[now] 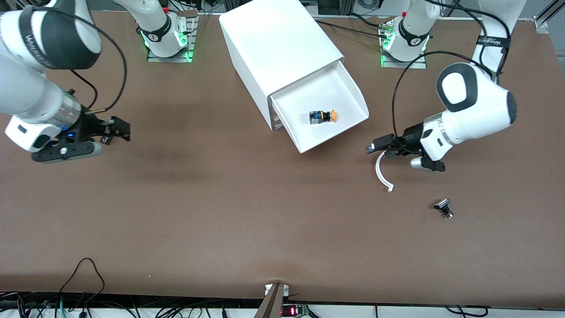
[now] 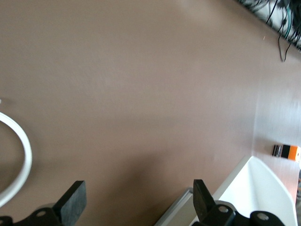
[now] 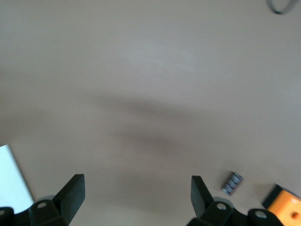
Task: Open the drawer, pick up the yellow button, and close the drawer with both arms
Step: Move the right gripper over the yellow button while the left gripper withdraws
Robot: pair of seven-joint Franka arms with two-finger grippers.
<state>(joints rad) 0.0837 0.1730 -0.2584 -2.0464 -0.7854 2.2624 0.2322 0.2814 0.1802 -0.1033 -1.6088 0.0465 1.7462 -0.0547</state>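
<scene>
The white cabinet (image 1: pixel 282 48) stands at the table's back middle. Its top drawer (image 1: pixel 348 121) is pulled out. The button (image 1: pixel 323 116) lies on its side in the drawer, orange cap toward the left arm's end. My left gripper (image 1: pixel 373 147) is open and empty, high over the table beside the drawer's front corner, apart from it. In the left wrist view (image 2: pixel 138 202) the drawer's corner (image 2: pixel 256 186) shows beside one finger. My right gripper (image 1: pixel 115 131) is open and empty near the right arm's end of the table; its wrist view (image 3: pixel 136 195) shows bare table between the fingers.
A curved white strip (image 1: pixel 383 174) lies on the table under the left gripper, also in the left wrist view (image 2: pixel 21 155). A small black part (image 1: pixel 443 207) lies nearer the front camera. The right wrist view shows a small black block (image 3: pixel 231 182) and an orange cube (image 3: pixel 284 207).
</scene>
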